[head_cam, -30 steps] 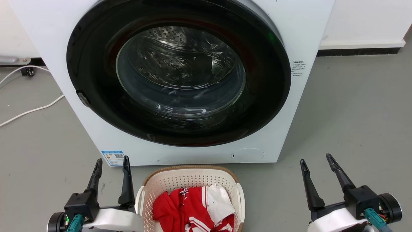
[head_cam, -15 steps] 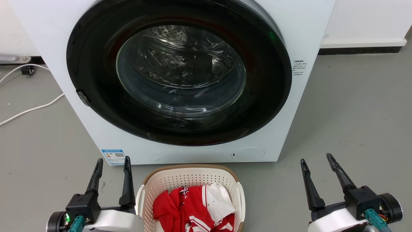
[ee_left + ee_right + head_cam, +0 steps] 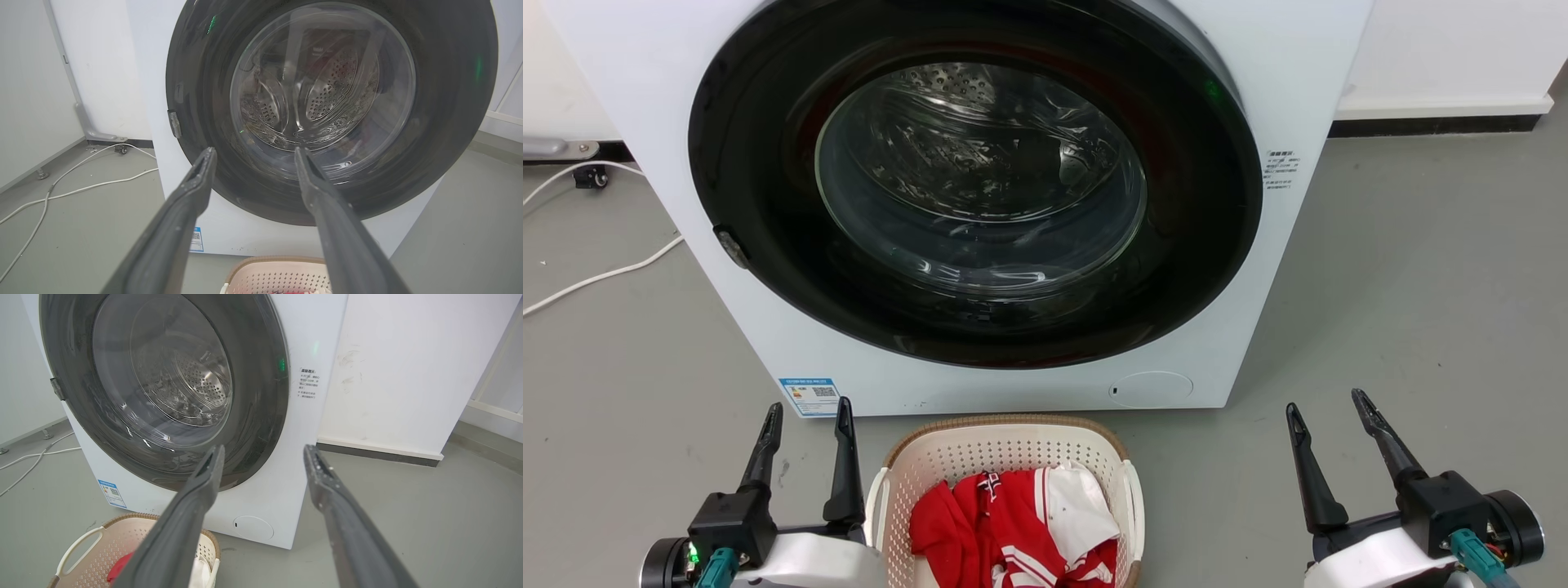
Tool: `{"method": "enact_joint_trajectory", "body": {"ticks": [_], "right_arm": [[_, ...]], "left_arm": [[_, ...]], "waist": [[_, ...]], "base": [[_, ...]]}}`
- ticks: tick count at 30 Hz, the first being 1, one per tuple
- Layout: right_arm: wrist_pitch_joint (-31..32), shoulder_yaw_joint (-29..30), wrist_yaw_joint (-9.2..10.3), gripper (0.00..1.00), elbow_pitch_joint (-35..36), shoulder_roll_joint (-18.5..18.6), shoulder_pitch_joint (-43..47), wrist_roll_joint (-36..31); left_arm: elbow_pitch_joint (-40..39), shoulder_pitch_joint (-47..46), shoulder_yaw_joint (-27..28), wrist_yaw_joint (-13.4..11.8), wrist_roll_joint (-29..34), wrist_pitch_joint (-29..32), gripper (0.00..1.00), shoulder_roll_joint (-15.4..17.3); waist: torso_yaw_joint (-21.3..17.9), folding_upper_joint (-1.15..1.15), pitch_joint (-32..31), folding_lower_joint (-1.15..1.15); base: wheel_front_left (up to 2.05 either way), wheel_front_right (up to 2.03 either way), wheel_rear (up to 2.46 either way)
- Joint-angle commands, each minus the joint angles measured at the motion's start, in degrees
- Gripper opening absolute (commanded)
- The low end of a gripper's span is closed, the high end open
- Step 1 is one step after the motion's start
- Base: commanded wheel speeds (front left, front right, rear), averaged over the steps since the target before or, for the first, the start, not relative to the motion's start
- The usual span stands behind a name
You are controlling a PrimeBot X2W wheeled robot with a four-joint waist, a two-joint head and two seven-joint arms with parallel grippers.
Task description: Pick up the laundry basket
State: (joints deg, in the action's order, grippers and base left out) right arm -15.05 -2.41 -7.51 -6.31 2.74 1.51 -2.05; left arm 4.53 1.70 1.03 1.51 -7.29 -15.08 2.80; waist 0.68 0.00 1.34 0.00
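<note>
Head view, basket position: laundry basket stands on the grey floor at 6 o'clock of the frame, with the washing machine close by at its 12 o'clock
Basket contents: red and white clothes heaped inside, below the brown rim
Grip points: white side handles at the basket's 9 and 3 o'clock, both free, nothing touching them
Left tool: left gripper at the basket's 9 o'clock, just beside it in the picture; whether it is level with the handle cannot be told; fingers spread wide, holding nothing, tips toward 12 o'clock
Right tool: right gripper at the basket's 3 o'clock, well apart from it; fingers spread wide, holding nothing
Left wrist view: fingers aim at the machine's door; basket rim shows at 6 o'clock, low between them
Right wrist view: basket at 7 o'clock with one handle loop in sight; fingers aim past it at the machine's lower front
Work done: none judged complete; basket rests on the floor, no grip taken
Work left: bring both tools down and inward to the handles, close on them, raise the basket level
Stage judged: start of the approach
Risk noted: the right side has the longer way to travel; an uneven hold could tip the clothes out
</note>
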Motion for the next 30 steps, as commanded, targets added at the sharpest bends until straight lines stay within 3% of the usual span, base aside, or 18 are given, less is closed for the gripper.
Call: {"method": "enact_joint_trajectory", "body": {"ticks": [1, 7, 14, 30], "right_arm": [[-0.2, 0.0, 0.04, 1.00, 0.0, 0.3, 0.4, 0.4], [-0.2, -1.2, 0.03, 1.00, -1.8, 0.2, -0.6, 1.3], [-0.2, -4.0, 0.03, 1.00, -7.9, 0.2, -4.4, 2.8], [-0.2, -12.7, 0.04, 1.00, -24.2, 0.2, -19.2, 4.0]], "left_arm": [[0.0, 0.0, 0.2, 0.2, 0.1, -0.1, 1.00, 0.2], [1.3, -1.2, 1.5, -0.3, 1.0, -0.1, 1.00, 0.2], [6.2, -4.5, 3.9, 2.0, 2.1, -0.1, 1.00, 0.2], [22.5, -16.9, 8.1, 5.2, 3.3, -0.1, 1.00, 3.2]], "waist": [[0.0, 0.00, 0.0, 0.00], [0.0, 0.00, 1.0, 0.00], [0.6, 0.00, 4.0, 0.00], [1.3, 0.00, 18.2, 0.00]], "base": [[0.00, 0.00, 0.00], [0.00, 0.00, 0.00], [0.00, 0.00, 0.00], [0.00, 0.00, 0.00]]}}
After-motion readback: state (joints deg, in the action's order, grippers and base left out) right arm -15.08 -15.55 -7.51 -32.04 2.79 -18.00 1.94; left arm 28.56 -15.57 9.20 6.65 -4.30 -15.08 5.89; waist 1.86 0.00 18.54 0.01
